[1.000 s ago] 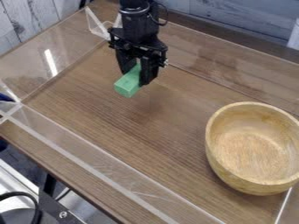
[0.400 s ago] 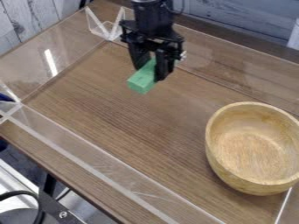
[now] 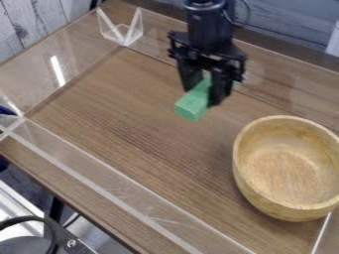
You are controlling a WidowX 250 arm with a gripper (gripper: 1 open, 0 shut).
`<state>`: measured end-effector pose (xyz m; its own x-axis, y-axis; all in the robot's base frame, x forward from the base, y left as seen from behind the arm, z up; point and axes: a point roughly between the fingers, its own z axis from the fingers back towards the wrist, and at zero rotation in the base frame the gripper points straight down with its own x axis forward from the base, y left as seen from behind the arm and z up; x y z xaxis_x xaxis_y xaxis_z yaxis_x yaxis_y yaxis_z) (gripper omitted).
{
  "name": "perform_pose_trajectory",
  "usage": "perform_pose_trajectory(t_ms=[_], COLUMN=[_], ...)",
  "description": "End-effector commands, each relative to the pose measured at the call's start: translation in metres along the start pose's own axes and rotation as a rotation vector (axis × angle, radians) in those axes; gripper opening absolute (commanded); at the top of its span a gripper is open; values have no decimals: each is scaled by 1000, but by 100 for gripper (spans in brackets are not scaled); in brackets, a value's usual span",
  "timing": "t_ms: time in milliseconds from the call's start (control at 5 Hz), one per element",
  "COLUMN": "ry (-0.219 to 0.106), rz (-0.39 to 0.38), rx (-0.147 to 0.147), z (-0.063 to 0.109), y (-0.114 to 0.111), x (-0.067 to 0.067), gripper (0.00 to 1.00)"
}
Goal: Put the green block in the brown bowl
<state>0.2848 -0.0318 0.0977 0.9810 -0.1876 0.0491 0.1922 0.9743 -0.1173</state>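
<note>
the surface (image 3: 119, 129) is a dark brown wood-grain tabletop, fenced by low clear acrylic walls (image 3: 79, 174) along its near and left edges, with a small clear angled bracket (image 3: 119, 27) standing at the far edge. behind it, at the upper left, pale whitewashed planks (image 3: 34, 25) show; at the lower left, below the surface's edge, dark cables (image 3: 27, 236) and a metal frame sit in shadow. no brand, label or writing can be read anywhere.

the black end effector (image 3: 205, 91) hangs from above, pointing down, its fingers clenched on the small bright green rectangular block (image 3: 195, 102), which is lifted clear of the surface and tilted, its lower end poking out below the fingers. the round light tan wooden bowl (image 3: 287, 167) with a thick rim rests on the surface at the right, empty, well apart from the block and nearer the camera.

compared with a second ago, the end effector and the block have travelled rightward across the view, closer to the bowl, the grip unchanged; the bowl has stayed where it was.
</note>
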Motion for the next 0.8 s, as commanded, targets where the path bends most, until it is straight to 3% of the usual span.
perform_pose_trajectory(t_ms=[0,200,600], ry=[-44,-30,-12], rz=[-34,-68,-103], rx=[-9,-21,-35], z=[6,-3,-14], y=[-30,-51,-73], x=[7,7,7], gripper=[0,0,0])
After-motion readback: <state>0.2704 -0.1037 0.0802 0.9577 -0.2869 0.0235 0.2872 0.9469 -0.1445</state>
